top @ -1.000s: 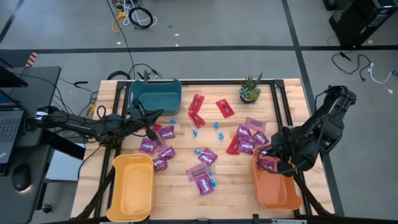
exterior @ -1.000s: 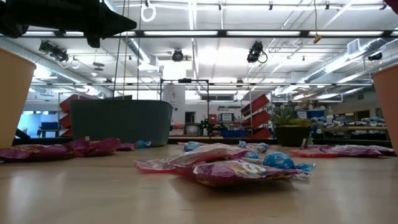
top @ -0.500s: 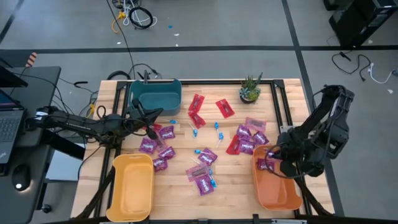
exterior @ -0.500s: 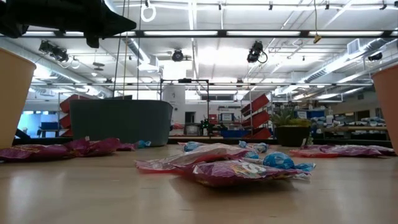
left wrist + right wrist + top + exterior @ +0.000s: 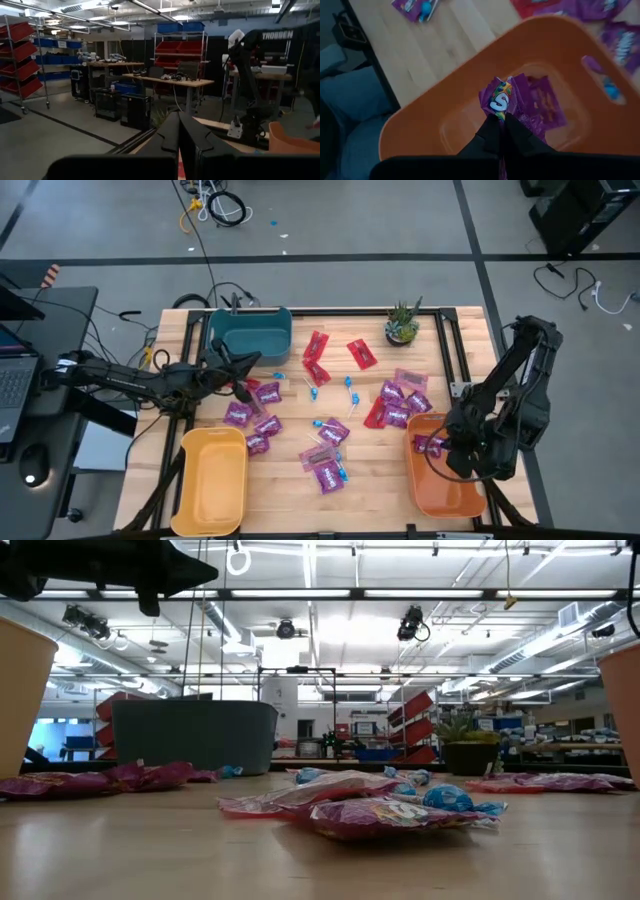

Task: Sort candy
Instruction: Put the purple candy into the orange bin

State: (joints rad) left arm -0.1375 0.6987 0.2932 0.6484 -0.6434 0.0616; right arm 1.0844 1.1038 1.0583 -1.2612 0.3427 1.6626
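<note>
While your right gripper (image 5: 501,131) pinches a purple packet (image 5: 501,97) over the orange bin (image 5: 445,107) at five o'clock, your left gripper (image 5: 243,392) hovers closed at nine o'clock.

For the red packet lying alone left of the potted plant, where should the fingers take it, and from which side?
Judging from the high view, the red packet lies flat and tilted on the table, clear of its neighbours. Coming straight down and pinching across its narrower width near the middle looks best; a side approach would likely just slide it.

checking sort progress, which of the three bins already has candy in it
The orange bin at the table's near right corner: purple packets lie inside it, and the right hand holds another purple packet above it. The yellow bin looks empty; the teal bin shows none.
</note>
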